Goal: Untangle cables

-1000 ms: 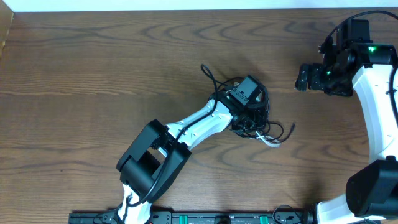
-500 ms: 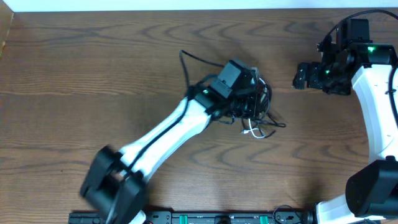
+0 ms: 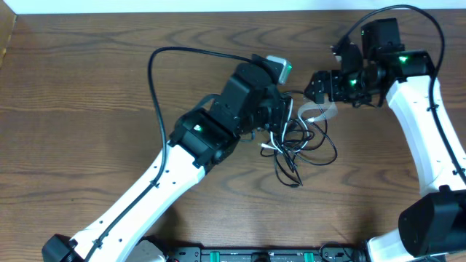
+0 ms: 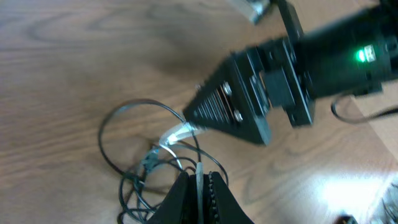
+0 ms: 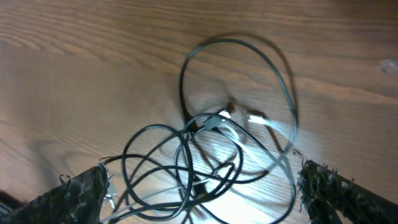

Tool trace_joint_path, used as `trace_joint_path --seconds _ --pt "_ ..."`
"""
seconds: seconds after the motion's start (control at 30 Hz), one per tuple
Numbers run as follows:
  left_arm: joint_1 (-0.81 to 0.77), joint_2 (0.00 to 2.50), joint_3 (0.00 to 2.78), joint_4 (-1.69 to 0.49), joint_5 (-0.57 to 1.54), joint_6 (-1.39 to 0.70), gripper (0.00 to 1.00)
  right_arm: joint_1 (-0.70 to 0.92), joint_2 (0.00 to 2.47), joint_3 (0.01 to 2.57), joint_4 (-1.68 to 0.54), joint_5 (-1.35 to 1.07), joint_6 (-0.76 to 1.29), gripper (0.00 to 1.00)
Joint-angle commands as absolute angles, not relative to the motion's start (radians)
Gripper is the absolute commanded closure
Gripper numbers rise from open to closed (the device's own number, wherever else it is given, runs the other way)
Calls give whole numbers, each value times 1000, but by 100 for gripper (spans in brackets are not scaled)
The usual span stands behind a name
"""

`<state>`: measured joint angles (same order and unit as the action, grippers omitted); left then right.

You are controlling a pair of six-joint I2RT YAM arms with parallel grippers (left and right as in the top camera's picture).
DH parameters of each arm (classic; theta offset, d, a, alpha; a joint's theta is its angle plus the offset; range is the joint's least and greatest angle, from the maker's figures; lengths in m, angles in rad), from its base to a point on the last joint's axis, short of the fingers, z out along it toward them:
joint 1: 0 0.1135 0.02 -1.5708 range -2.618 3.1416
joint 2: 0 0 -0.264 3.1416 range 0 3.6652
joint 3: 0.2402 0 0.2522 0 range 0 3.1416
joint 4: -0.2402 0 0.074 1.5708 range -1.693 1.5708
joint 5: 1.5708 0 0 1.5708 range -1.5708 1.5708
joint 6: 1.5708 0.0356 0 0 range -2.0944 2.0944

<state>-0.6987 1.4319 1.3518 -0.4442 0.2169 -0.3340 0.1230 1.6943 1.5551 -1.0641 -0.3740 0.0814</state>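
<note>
Overhead: cable bundle sits approx 3 o'clock of table centre, on the wood grain. L arm comes in from 7 o'clock, its wrist over the bundle's 9 o'clock edge. L gripper has its jaws pinched tight together on a pale strand, looks like the white cable, which runs up from the fingertips toward 12 in the L wrist view. The rest of the tangle spreads at 8–9 o'clock of the tips there. Can't tell if the bundle is lifted off the wood or resting on it. Black cable makes several loose loops. In the R wrist view the biggest arcs to 12 o'clock, smaller ones cross w/ white strands near mid-frame; blurred, plugs not clear. In the overhead a black tail trails to 6 o'clock of the bundle. R arm enters from 4–5 o'clock and bends back in. R gripper is at 1 o'clock of the bundle, jaws spread wide, nothing gripped; the tangle lies between and beyond its two fingers. In the L wrist view one R finger's ridged pad is just beside the white strand; contact can't be told.
</note>
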Motion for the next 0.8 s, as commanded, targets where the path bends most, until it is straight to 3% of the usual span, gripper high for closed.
trace_joint_path --seconds 0.0,0.1,0.27,0.77 --pt "-618 1403 1393 -440 171 -304 93 138 1681 1568 -1056 -395 62 5" --pt "-517 1344 1520 -436 176 -303 93 138 1686 1568 -1047 -396 62 4" --pt "-482 1227 1662 -321 174 -303 93 138 1700 1567 -1020 -397 62 5" --pt "-439 1159 1680 -70 170 -319 93 138 1704 1555 -995 -400 62 5"
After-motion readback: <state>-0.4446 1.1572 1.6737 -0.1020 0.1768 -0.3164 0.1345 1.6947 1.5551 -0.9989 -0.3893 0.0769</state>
